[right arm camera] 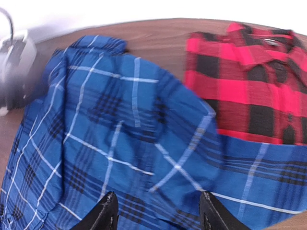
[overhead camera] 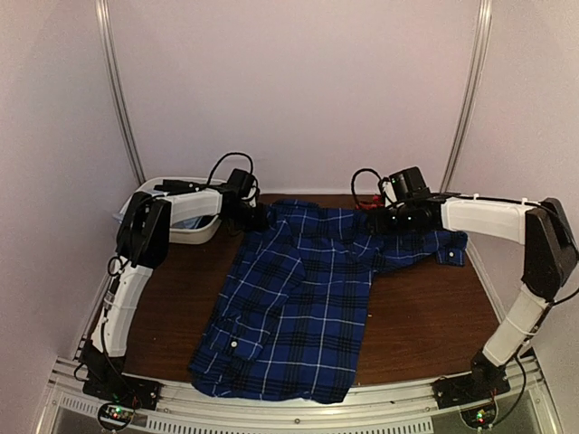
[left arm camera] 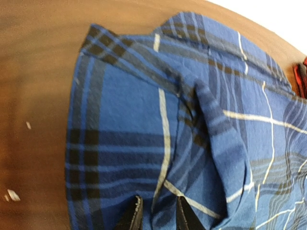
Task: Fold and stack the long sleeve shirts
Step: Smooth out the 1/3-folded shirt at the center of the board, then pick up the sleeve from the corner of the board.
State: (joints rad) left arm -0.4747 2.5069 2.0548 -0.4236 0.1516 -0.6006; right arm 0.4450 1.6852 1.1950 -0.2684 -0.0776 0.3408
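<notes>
Pinching a fold of the blue shirt [left arm camera: 124, 120], the left claw [left arm camera: 159, 213] is closed on it. The right claw [right arm camera: 159, 213] hangs over the same shirt, fingers wide apart. The red shirt [right arm camera: 249, 81] lies past that claw, to its right, touching the blue one.

Left tool [left arm camera: 158, 212] pinching blue shirt [left arm camera: 120, 120], right tool [right arm camera: 158, 211] spread wide
</notes>
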